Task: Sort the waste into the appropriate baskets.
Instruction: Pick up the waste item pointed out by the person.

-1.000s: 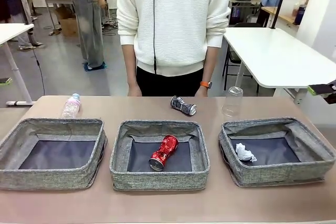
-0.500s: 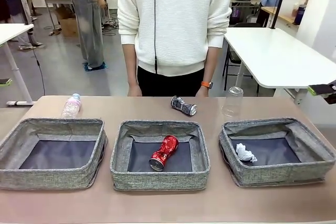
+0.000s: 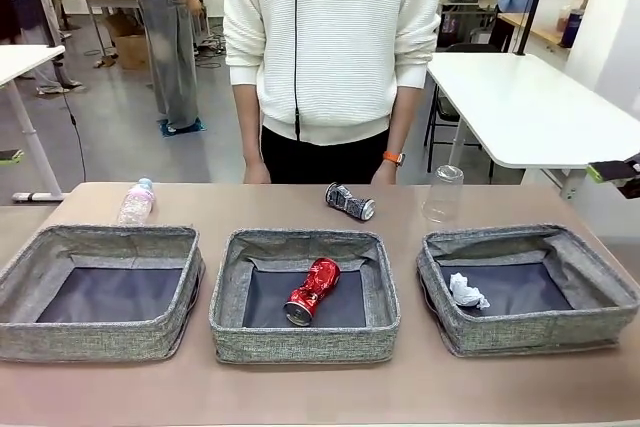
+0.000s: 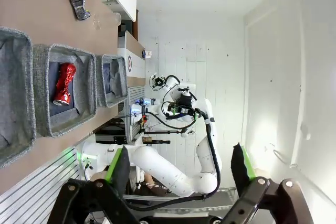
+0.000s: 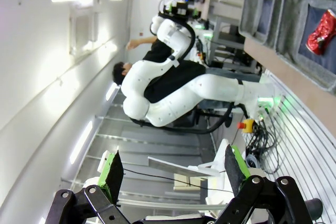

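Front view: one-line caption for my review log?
Red can in middle basket, paper wad in right basket; bottle, printed can and cup sit on the table beyond.

White tables [image 3: 520, 107] – grey floor [image 3: 120, 137], bright room

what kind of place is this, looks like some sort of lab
Most likely a robotics lab or test workshop. A white robot arm stands beside the table in the right wrist view, plain white work tables stand on the open floor behind, and three grey baskets sit in a tidy row, as if for a trial.
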`<state>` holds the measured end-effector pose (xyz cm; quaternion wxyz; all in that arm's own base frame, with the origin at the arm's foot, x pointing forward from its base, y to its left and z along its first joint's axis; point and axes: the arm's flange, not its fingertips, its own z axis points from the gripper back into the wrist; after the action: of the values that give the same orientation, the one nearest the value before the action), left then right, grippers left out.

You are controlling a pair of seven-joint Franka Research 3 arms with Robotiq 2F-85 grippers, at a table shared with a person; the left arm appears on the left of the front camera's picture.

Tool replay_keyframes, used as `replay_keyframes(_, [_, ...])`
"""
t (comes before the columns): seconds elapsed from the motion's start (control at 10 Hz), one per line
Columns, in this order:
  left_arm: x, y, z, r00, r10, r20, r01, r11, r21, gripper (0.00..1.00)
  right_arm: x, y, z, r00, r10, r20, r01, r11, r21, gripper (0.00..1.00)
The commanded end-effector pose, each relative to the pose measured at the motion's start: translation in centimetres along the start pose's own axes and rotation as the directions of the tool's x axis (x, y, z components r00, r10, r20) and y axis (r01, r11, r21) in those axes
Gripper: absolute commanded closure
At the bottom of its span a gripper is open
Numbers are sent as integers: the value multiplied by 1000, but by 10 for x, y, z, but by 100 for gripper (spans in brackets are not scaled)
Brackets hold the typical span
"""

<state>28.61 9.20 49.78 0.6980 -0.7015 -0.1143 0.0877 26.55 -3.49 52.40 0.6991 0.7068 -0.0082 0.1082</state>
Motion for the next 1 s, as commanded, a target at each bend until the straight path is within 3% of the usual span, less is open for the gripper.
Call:
replay_keyframes(0.0, [-2,-3,1,1000,7,1,-7,1000,14,0,3,7,-1,1000,-7,7,7,1000,17,0])
replay_keyframes(0.9, [-2,-3,1,1000,7,1,-7,1000,14,0,3,7,-1,1000,-7,7,7,1000,17,0])
